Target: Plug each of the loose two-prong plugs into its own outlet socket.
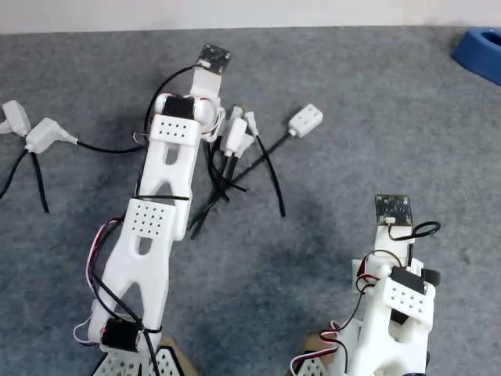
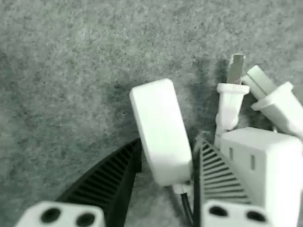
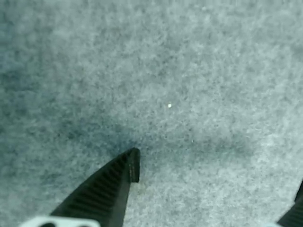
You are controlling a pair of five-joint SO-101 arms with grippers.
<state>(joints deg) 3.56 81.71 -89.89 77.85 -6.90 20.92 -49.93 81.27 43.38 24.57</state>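
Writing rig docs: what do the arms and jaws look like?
Left arm and right arm: white shells with hole-grid plates, black servos, loose black, red and white wires, a bare circuit board at each wrist. Jaws: black ribbed wedges.

Two-prong plug (image 2: 230, 94) loose — beside white socket (image 2: 258, 165).

2 white perforated arms (image 1: 156, 227) carry black servos (image 1: 178, 106), red-black cables (image 1: 98, 258), ribbed black fingers (image 2: 106, 182).
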